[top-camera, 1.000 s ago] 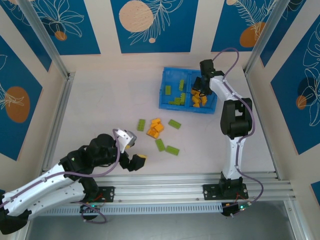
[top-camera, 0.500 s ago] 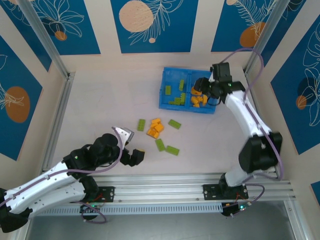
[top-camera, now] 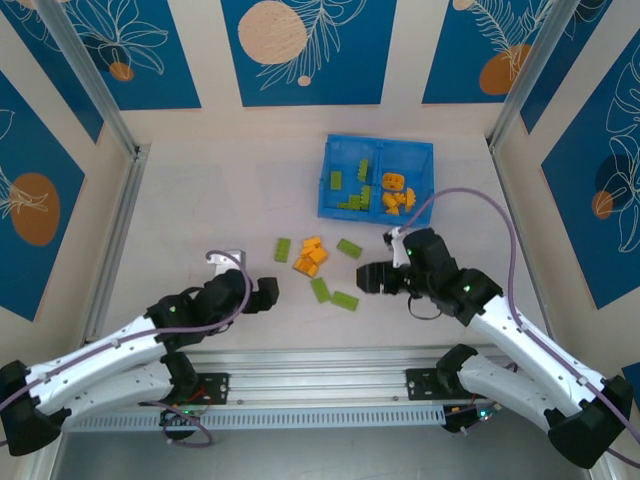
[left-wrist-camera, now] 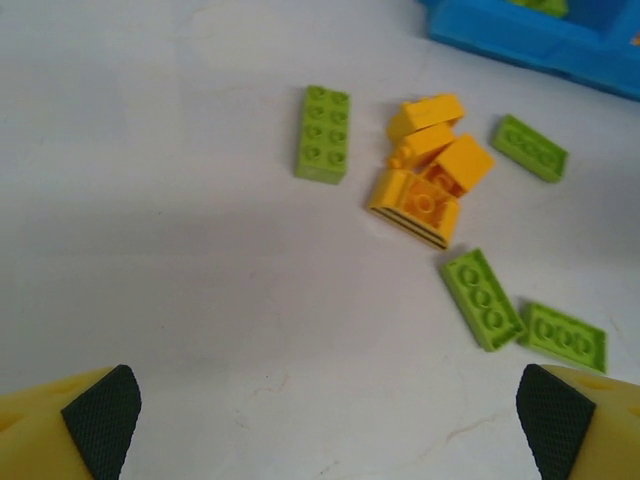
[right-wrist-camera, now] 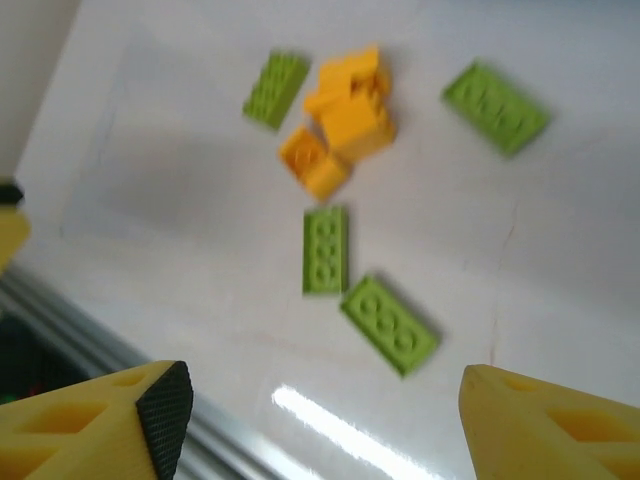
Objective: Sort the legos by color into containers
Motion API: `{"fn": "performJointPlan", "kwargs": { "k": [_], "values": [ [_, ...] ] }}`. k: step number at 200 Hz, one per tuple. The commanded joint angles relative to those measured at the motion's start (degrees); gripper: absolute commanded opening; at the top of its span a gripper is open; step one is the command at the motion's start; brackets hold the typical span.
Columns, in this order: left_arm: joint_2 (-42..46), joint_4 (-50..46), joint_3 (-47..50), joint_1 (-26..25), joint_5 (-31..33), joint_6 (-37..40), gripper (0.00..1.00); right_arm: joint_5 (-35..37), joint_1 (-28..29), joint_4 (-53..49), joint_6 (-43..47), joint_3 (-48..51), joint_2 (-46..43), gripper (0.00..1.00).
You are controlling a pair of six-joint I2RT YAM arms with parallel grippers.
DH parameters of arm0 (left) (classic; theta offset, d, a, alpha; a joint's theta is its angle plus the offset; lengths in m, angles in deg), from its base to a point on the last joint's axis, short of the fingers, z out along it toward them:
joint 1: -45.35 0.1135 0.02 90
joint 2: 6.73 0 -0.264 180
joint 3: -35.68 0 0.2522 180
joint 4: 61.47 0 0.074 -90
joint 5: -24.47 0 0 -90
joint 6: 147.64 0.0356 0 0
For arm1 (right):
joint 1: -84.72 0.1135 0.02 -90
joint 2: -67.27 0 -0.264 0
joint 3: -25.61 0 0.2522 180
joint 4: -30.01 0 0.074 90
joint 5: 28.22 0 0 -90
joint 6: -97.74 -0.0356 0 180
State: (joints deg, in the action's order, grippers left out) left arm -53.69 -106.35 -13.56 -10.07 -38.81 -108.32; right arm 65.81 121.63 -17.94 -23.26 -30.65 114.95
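The blue bin stands at the back, with green legos in its left container and orange ones in its right. Loose on the table lie an orange cluster and green bricks. My left gripper is open, well above bare table short of the pile. My right gripper is open just right of the two nearest green bricks, holding nothing.
An aluminium rail runs along the near table edge, close behind both grippers. Frame posts and patterned walls close in the sides and back. The bin's near wall lies beyond the loose bricks.
My right arm has swung from over the bin's right container down to the near table beside the loose green bricks, its jaws opening. My left gripper has moved left and a little forward, and come lower.
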Motion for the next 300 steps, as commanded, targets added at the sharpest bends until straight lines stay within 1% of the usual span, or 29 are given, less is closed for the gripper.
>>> {"fn": "performJointPlan", "kwargs": {
  "k": [1,10,25,40,65,86,107,128,142,154,167,183,199,217,232,258,285,300],
  "values": [
    [-4.59,1.92,-0.41,-0.19,2.0,-11.72,0.98,0.14,2.32,-2.85,-4.64,1.38,-1.62,0.73],
    [-7.43,4.86,-0.77,-0.22,-0.67,-13.97,0.97,0.96,2.79,-3.77,-6.09,1.45,-1.71,0.73],
    [-13.75,10.79,-2.4,-0.51,-7.11,-14.87,0.96,2.29,3.19,-4.45,-7.82,1.46,-1.89,0.74],
    [-21.7,11.95,-6.49,-1.71,-10.22,-16.04,0.94,4.02,3.17,-4.74,-9.38,1.41,-1.98,0.77],
    [-34.54,7.56,-15.98,-3.61,-10.17,-16.37,0.91,4.0,3.26,-4.19,-9.83,1.68,-2.24,0.8],
    [-42.37,7.79,-20.98,-3.71,-11.1,-16.64,0.89,4.22,3.43,-5.11,-10.48,2.04,-3.16,0.81],
    [-47.95,6.9,-24.12,-3.55,-10.28,-18.11,0.87,3.61,3.57,-5.79,-12.44,3.3,-5.03,0.81],
    [-52.86,3.77,-27.72,-3.25,-9.35,-18.58,0.85,2.74,3.94,-6.76,-14.3,4.4,-8.05,0.81],
    [-55.75,2.59,-29.49,-2.66,-10.05,-18.34,0.84,3.38,4.1,-8.25,-15.04,4.75,-10.59,0.81],
    [-58.03,3.15,-30.29,-1.95,-11.9,-17.51,0.83,4.09,4.14,-9.52,-15.23,4.76,-12.6,0.81],
    [-60.16,4.04,-31.47,-1.38,-14.33,-16.34,0.81,4.89,4.14,-10.88,-15.19,4.67,-14.42,0.82],
    [-62.35,3.46,-33.19,-1.31,-15.66,-15.37,0.74,5.52,4.14,-12.04,-15.14,4.21,-15.74,0.82],
    [-63.33,3.18,-33.51,-1.36,-16.81,-15.49,0.65,5.59,4.14,-12.65,-15.23,3.77,-16.04,0.82],
    [-63.49,2.43,-32.75,-1.35,-17.48,-15.82,0.53,5.22,4.18,-12.74,-15.37,3.36,-16.04,0.82],
    [-63.09,2.35,-31.41,-1.34,-18.0,-15.24,0.46,4.86,4.14,-12.78,-15.45,3.08,-16.04,0.82],
    [-61.88,3.13,-28.63,-1.34,-19.03,-14.8,0.3,4.33,4.23,-12.58,-14.8,2.85,-16.07,0.82],
    [-59.83,3.36,-27.1,-1.36,-18.66,-14.44,0.22,3.84,4.23,-12.85,-14.51,2.34,-16.04,0.82],
    [-58.05,1.98,-27.44,-1.36,-17.49,-13.82,0.18,3.7,4.23,-12.96,-14.62,1.92,-15.94,0.82]
  ]
}}
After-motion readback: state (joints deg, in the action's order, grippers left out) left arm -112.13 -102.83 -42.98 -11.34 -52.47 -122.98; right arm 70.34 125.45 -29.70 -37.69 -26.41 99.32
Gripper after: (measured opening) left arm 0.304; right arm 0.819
